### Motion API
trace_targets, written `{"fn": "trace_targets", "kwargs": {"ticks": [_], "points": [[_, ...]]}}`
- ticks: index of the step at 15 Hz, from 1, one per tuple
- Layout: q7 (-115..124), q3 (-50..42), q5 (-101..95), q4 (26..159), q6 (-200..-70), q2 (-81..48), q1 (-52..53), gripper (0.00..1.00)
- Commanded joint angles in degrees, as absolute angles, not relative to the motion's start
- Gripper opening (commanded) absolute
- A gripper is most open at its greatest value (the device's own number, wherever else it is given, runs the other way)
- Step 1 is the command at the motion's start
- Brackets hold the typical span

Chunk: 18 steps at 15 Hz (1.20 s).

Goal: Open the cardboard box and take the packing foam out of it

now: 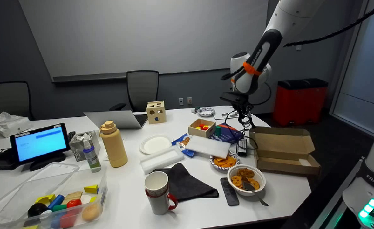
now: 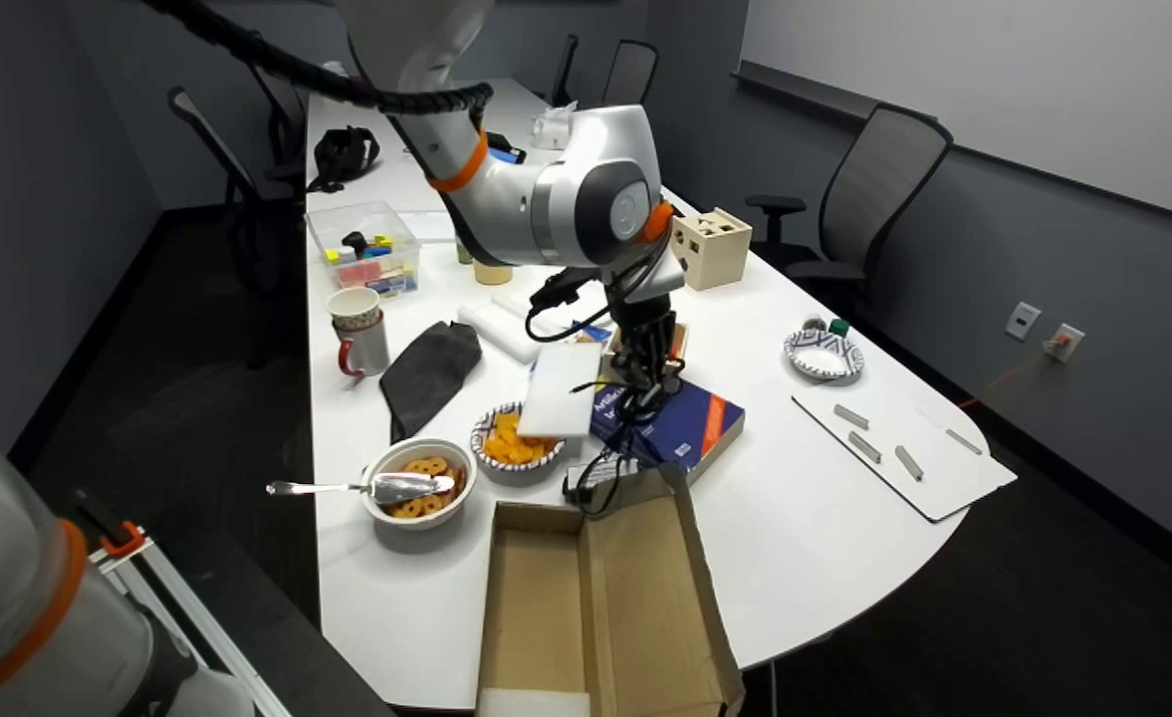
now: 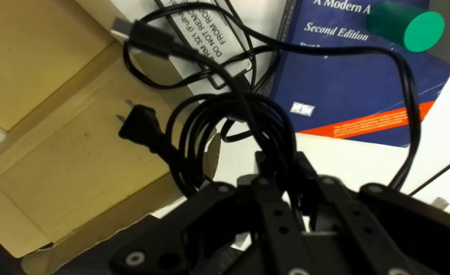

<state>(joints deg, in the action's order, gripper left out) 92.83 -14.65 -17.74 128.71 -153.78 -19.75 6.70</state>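
In an exterior view, one cardboard box (image 1: 283, 147) at frame right, one small packing foam piece (image 1: 304, 162) inside it, two longer foam slabs (image 1: 208, 146) at centre, one plate (image 1: 155, 144), three bowls (image 1: 237, 190), one book (image 1: 227, 132), one remote (image 1: 229, 192), one red-handled mug (image 1: 160, 203)

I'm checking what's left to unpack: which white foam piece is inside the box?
The small foam piece at one end of the cardboard box; one longer slab and another lie outside it.

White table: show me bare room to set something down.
Open white table lies between the blue book, the cardboard box and the white panel; another patch, between the cookie bowl and the box. Crowded: around the labelled adapter, hemmed by box, book and chip bowl, with cables hanging from the hand.
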Motion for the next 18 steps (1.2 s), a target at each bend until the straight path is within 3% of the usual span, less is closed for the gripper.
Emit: {"fn": "trace_targets", "kwargs": {"ticks": [1,10,11,12,18], "points": [[105.1,-19.3,-24.3,131.4,-157.0,-21.7,12.0,0.05],[121.1,-19.3,-21.9,134.0,-157.2,-24.8,16.1,0.05],[122.1,-19.4,-22.0,133.9,-156.6,-25.1,16.2,0.30],[122.6,-19.1,-21.7,133.9,-156.5,-25.2,16.0,0.45],[123.7,-19.3,-22.8,134.5,-155.2,-24.3,16.2,0.88]]}}
